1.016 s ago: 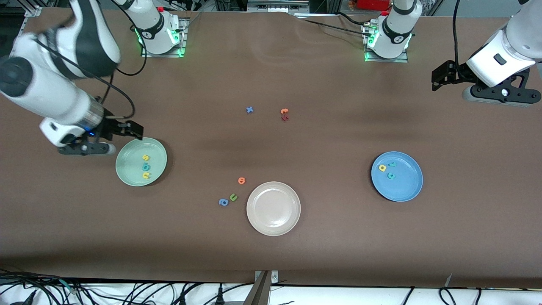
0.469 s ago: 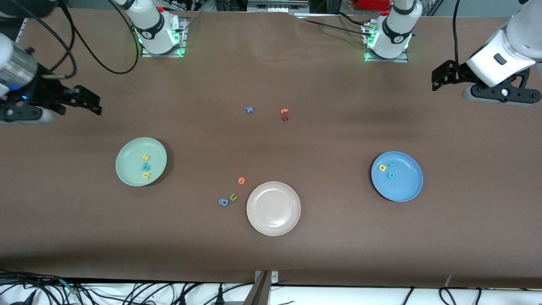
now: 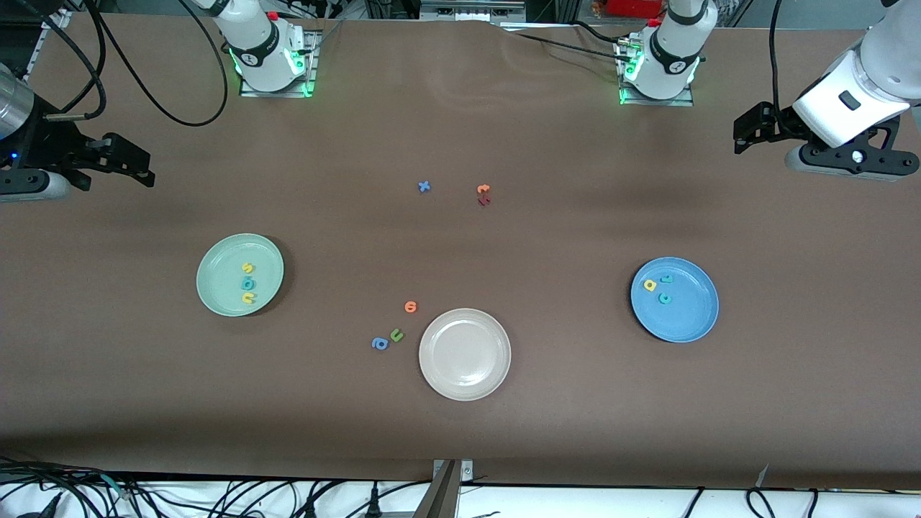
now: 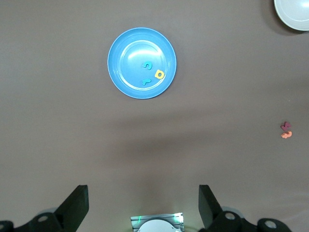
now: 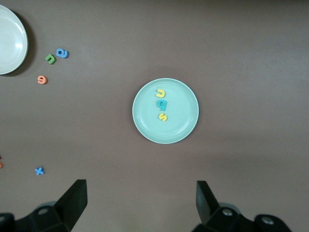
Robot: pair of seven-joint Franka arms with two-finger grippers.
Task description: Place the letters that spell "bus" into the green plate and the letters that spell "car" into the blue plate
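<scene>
The green plate (image 3: 216,282) lies toward the right arm's end of the table and holds a yellow s (image 3: 247,267), a teal b (image 3: 247,283) and a yellow u (image 3: 249,297). The blue plate (image 3: 692,311) toward the left arm's end holds a yellow a (image 3: 650,285), a teal r (image 3: 666,279) and a teal c (image 3: 665,298). My right gripper (image 3: 138,164) hangs open and empty high over the table's edge at its own end. My left gripper (image 3: 745,134) waits open and empty over the other end. The right wrist view looks down on the green plate (image 5: 183,112), the left wrist view on the blue plate (image 4: 124,63).
A beige-white plate (image 3: 465,381) lies nearest the front camera, mid-table. Beside it are an orange letter (image 3: 410,307), an olive-green u (image 3: 396,334) and a blue a (image 3: 379,344). Closer to the arm bases lie a blue x (image 3: 424,186) and an orange (image 3: 483,189) and dark red letter (image 3: 483,201).
My right arm has pulled away from beside the green plate, rising and moving out toward its end of the table. The left arm and all letters have stayed put.
</scene>
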